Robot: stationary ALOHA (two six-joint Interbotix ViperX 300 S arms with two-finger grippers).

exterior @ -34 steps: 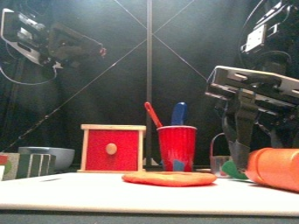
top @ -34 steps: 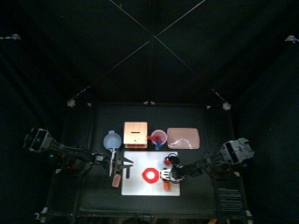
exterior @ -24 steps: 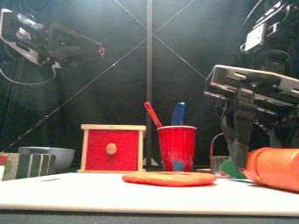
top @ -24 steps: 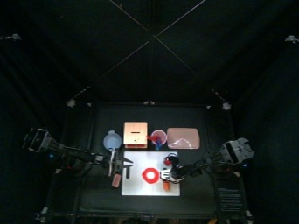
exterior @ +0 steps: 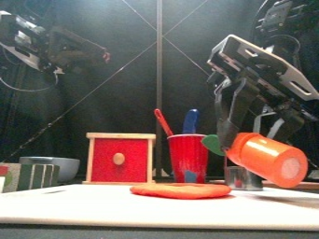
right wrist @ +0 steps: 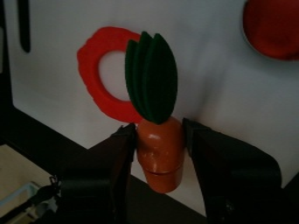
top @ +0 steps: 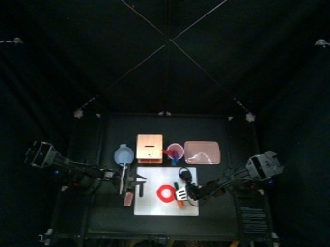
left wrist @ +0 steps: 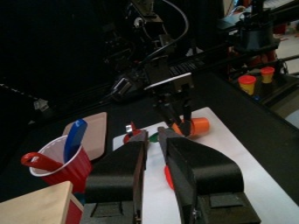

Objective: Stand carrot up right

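The carrot (exterior: 264, 159) is orange with green leaves (exterior: 212, 144). It hangs tilted just above the white mat (exterior: 75, 207), leaves pointing up and left. My right gripper (exterior: 245, 138) is shut on it from above. In the right wrist view the carrot (right wrist: 160, 156) sits between the two fingers, and its leaves (right wrist: 152, 79) stick out past them. From above, the carrot (top: 194, 193) is at the mat's right side. My left gripper (left wrist: 155, 162) rests at the table's left, jaws nearly together and holding nothing.
A flat red ring (exterior: 181, 189) lies on the mat just left of the carrot. Behind it stand a wooden box with a red face (exterior: 121, 159) and a red cup (exterior: 189, 157) holding two spoons. A bowl (exterior: 50, 168) sits at the far left.
The carrot lay on the mat at the right with the right gripper over it. Now the gripper has closed on it, lifted it and swung it leftward, tilted.
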